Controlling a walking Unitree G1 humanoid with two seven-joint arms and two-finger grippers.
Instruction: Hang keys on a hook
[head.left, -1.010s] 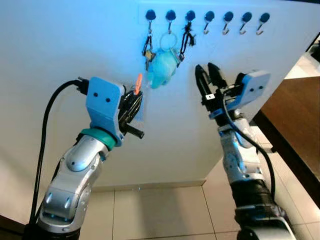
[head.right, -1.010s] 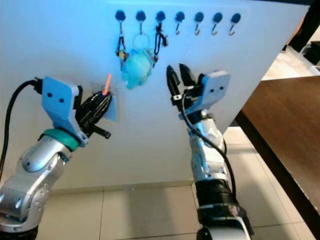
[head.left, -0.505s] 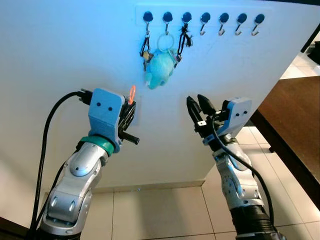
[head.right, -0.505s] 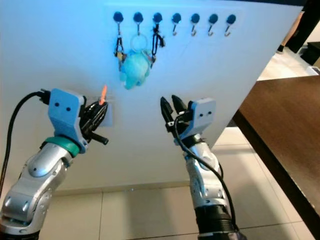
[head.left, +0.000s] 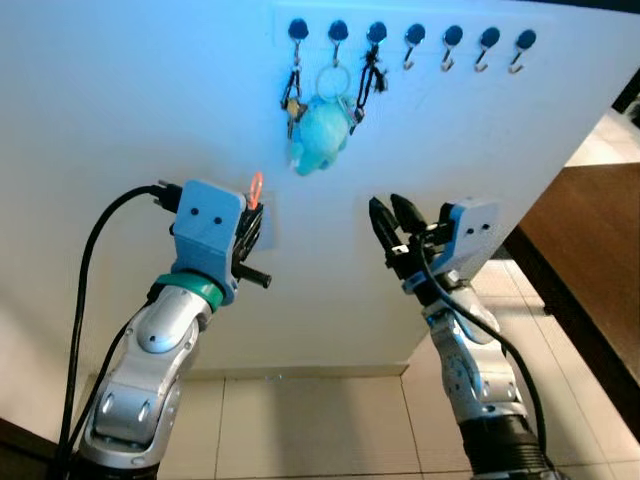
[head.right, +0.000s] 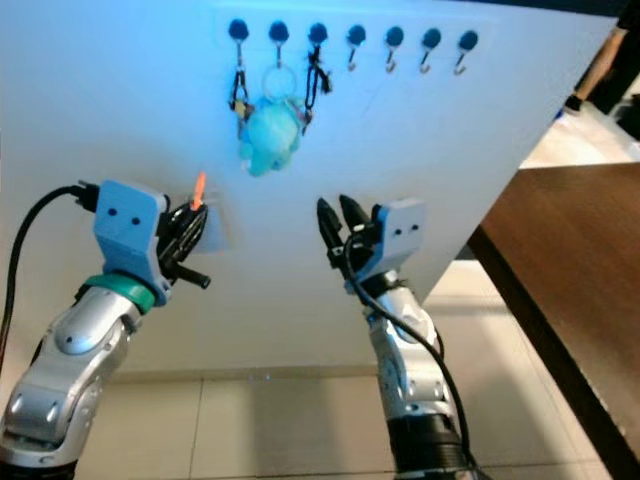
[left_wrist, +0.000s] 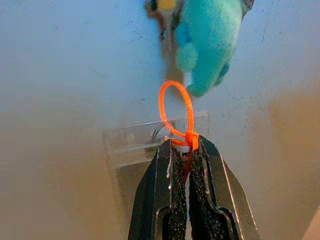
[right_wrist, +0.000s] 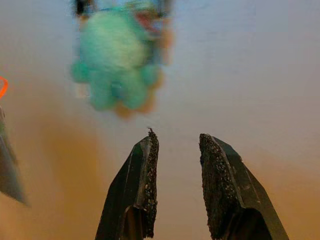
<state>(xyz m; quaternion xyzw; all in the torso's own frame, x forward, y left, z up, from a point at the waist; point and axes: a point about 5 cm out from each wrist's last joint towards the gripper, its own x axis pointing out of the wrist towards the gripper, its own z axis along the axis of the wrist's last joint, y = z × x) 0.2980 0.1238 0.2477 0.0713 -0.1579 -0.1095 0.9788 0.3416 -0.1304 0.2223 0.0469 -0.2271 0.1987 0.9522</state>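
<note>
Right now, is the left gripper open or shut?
Shut: the left gripper has its black fingers pressed together on the orange loop.

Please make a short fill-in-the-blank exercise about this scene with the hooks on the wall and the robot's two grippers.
1. The left gripper is shut on an ______ loop.
2. The row of hooks counts ______ hooks in all.
3. The turquoise plush toy hangs from the ______ hook from the left.
4. The right gripper holds ______.

Missing words: orange; seven; second; nothing
</note>
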